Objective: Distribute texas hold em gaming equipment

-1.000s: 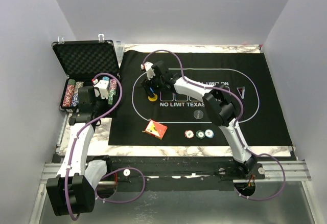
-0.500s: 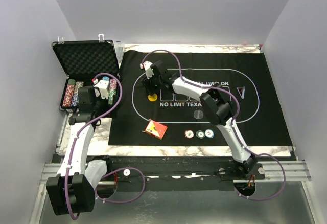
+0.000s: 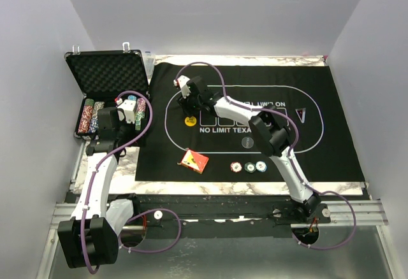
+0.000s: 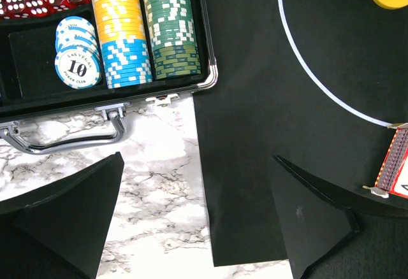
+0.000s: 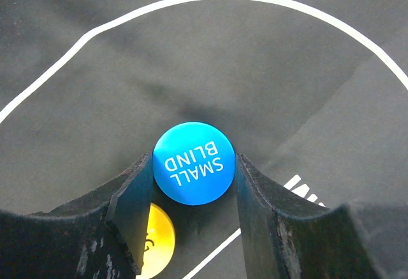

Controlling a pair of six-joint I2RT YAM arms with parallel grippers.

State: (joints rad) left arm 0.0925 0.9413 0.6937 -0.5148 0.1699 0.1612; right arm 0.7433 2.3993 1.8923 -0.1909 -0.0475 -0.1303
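Pinching the blue disc [image 5: 193,164] edgewise is the right hand [image 5: 194,157]; the left hand [image 4: 197,158] gapes wide.

A robot lab cell: plain pale walls [image 3: 210,11] box in a marble-topped table [image 3: 127,172] fronted by aluminium rails [image 3: 357,212].

Bright even overhead light, soft shadows, sharp focus, wrist-view foreground slightly blurred

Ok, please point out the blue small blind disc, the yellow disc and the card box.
blue small blind disc [image 5: 193,163]: right wrist view, printed face.
yellow disc [image 5: 159,237]: right wrist view, visible edge part.
card box [image 3: 194,160]: top external view, its middle.
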